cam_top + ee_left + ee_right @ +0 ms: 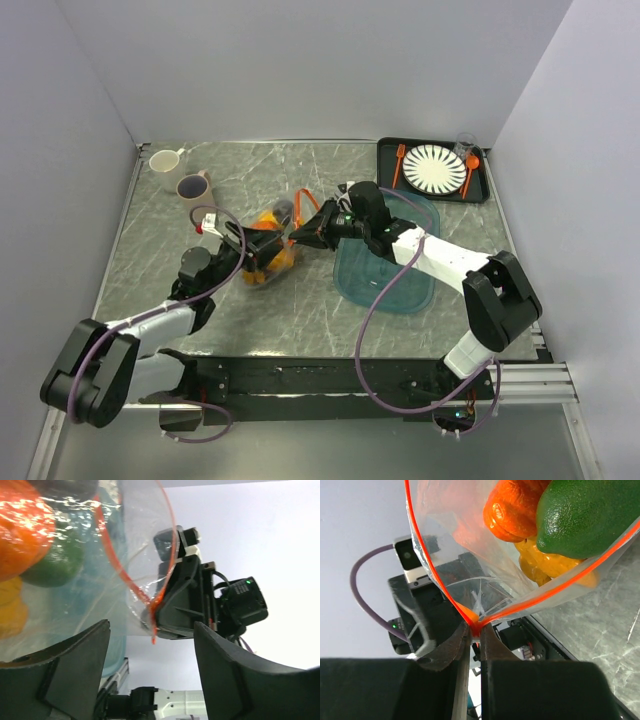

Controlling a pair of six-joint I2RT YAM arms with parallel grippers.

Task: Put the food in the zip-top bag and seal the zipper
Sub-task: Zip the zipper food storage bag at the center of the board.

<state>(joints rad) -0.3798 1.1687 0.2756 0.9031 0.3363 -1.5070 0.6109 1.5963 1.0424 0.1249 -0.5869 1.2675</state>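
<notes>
The clear zip-top bag (272,250) hangs between my two grippers with the food inside: an orange piece (515,510), a green one (585,515) and a yellow one (545,560). The mouth gapes, and the orange-red zipper (427,565) runs in two separate strips that meet at one corner. My right gripper (476,632) is shut on that zipper corner. My left gripper (151,627) stands open beside the bag's mouth, facing the right gripper, with nothing between its fingers (75,670). The zipper's loose end (152,630) dangles in front of the gap.
A translucent teal tray (385,270) lies under the right arm. At the back right a black tray (482,190) carries a striped plate, an orange fork and an orange spoon. Two cups (180,175) stand at the back left.
</notes>
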